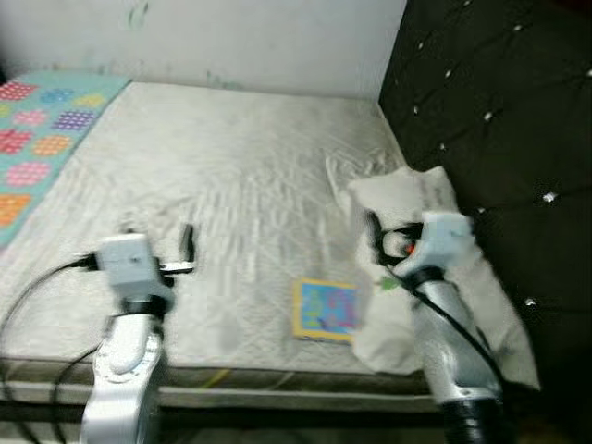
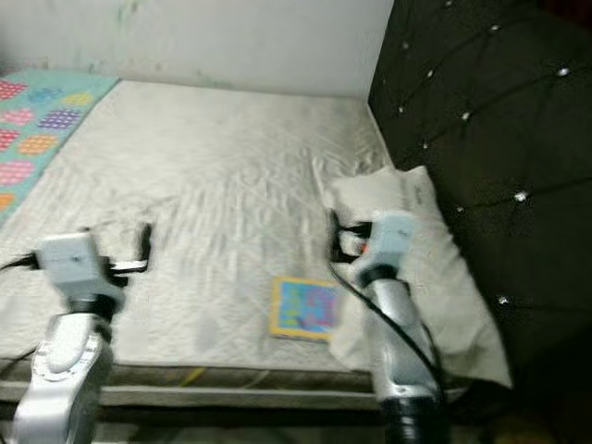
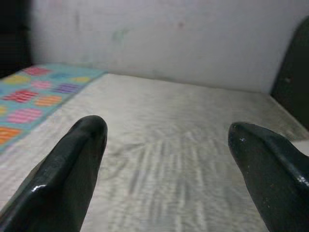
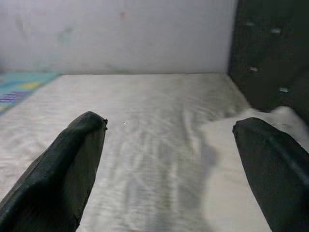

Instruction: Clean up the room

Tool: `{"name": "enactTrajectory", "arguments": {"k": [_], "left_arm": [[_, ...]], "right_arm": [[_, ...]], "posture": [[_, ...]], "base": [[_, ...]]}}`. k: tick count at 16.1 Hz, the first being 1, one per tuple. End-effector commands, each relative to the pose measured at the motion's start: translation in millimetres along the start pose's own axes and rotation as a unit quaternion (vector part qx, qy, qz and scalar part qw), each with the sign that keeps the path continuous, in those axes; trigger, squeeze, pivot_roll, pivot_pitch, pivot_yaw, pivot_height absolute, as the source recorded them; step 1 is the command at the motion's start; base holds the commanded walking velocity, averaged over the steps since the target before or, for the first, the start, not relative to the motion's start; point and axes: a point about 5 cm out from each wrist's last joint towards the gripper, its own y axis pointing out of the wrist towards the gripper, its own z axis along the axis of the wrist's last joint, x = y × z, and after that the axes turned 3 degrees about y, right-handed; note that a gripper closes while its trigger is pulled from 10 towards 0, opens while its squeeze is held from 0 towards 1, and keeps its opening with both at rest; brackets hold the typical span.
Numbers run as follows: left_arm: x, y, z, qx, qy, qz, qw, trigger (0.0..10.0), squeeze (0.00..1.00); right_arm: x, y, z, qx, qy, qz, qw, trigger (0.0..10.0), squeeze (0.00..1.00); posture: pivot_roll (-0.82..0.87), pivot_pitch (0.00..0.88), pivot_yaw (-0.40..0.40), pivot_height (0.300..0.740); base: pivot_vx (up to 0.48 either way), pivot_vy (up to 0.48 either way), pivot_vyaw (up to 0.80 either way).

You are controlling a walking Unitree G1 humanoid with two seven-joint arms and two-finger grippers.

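Before you lies a bed (image 1: 231, 185) with a pale quilted mattress, a dark tufted headboard (image 1: 499, 111) on its right. Your left tool (image 1: 171, 245) and right tool (image 1: 375, 240) both hover released above it. A colourful book (image 1: 324, 310) lies near the front edge, just beside a white pillow (image 1: 416, 199) against the headboard.

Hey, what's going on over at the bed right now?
The robot stands at the edge of a bare grey mattress, both arms raised over it. The left gripper and right gripper are open and hold nothing. A small blue and yellow book lies near the edge, beside a white pillow against the black tufted headboard.
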Motion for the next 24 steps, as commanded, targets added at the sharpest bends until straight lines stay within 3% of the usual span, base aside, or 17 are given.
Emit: {"name": "enactTrajectory", "arguments": {"k": [1,24], "left_arm": [[7.2,-0.3,0.9,0.0,-0.004,-0.009,1.0,10.0,0.0],[6.0,3.3,0.0,-0.002,0.002,0.001,1.0,10.0,0.0]], "right_arm": [[9.7,-2.0,2.5,0.001,-0.007,-0.012,1.0,10.0,0.0],[9.1,0.1,-1.5,-0.009,-0.02,0.001,1.0,10.0,0.0]], "posture": [[0.02,0.076,-0.03,0.74],[0.02,0.076,-0.032,0.74]], "base": [[0.0,0.472,0.0],[0.0,0.469,0.0]]}}
